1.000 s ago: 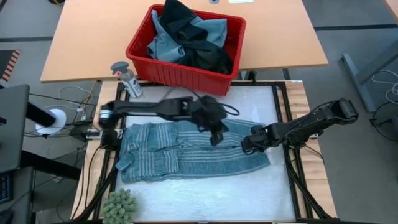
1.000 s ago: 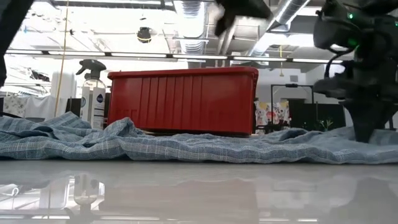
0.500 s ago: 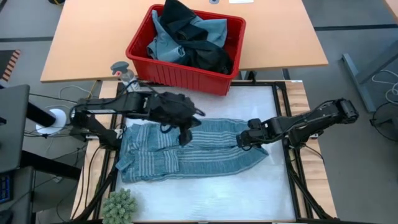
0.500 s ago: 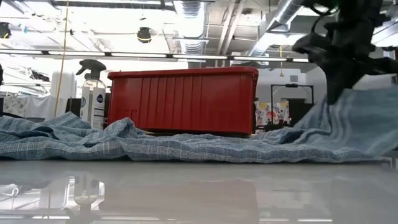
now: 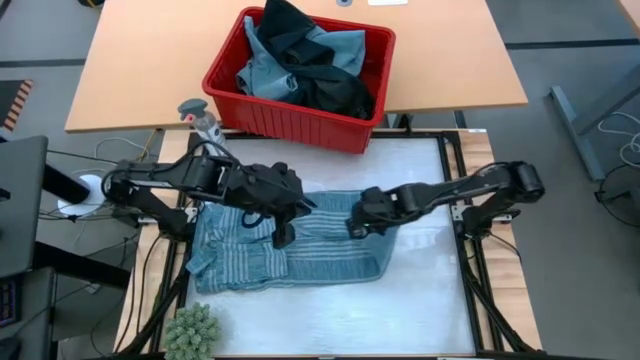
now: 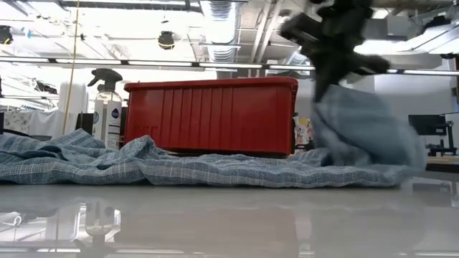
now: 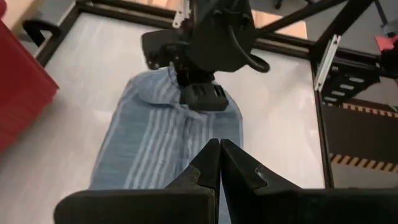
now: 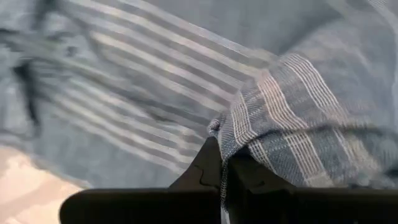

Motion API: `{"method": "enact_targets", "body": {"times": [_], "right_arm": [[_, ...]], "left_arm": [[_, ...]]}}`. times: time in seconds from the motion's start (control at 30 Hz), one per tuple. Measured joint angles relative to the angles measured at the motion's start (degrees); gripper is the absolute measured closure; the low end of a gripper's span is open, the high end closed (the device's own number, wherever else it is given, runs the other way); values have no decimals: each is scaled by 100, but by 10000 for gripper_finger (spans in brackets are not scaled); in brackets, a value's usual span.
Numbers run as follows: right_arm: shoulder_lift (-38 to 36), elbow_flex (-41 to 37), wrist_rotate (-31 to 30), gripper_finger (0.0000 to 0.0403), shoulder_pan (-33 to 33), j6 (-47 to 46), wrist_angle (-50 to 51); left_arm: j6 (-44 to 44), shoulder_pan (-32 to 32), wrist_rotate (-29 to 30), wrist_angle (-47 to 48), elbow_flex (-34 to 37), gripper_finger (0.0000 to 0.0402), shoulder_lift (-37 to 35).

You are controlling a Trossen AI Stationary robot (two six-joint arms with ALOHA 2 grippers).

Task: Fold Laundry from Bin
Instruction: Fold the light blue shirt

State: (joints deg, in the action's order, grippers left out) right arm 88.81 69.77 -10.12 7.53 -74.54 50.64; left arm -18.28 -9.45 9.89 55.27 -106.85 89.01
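Observation:
A grey-blue striped garment (image 5: 285, 255) lies spread on the white table mat, its left part flat. My right gripper (image 5: 356, 226) is shut on its right end, which is raised and hangs as a drape (image 6: 362, 132) in the low view. My left gripper (image 5: 283, 236) is shut and empty, hovering above the middle of the garment; in the left wrist view its closed fingers (image 7: 217, 155) point down at the cloth (image 7: 161, 143). The red bin (image 5: 222, 78) stands on the wooden table at the far side, with more laundry (image 5: 300, 60) piled inside. My right gripper pinches a bunched fold at the garment's right end (image 8: 249, 134) between its two fingers, coming from above and slanting down. That end is lifted clear and hangs below the fingers, while the rest of the garment (image 6: 143, 168) stays on the table.
A spray bottle (image 5: 203, 126) stands by the mat's far left corner, next to the bin. A green spiky plant (image 5: 190, 331) sits at the near left corner. Bare white mat (image 5: 420, 300) lies to the right of and nearer than the garment.
My right gripper has risen and gone toward the table's left edge with the garment's right end, which has lifted off the mat and is carried over the flat part. My left gripper, still shut, has risen and drawn back toward the left over the garment.

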Motion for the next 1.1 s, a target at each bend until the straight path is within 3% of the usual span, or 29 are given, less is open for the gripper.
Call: {"method": "enact_targets", "body": {"times": [0.63, 0.87, 1.1], "right_arm": [[3496, 4019, 1380, 380, -546, 2474, 522], [3894, 4857, 1517, 380, -451, 2547, 838], [3900, 4914, 1625, 380, -378, 2465, 714]], "left_arm": [[-232, -359, 472, 456, 2, 402, -206], [-233, -403, 519, 468, 1, 401, -206], [-234, -443, 564, 488, 0, 401, -208]]}}
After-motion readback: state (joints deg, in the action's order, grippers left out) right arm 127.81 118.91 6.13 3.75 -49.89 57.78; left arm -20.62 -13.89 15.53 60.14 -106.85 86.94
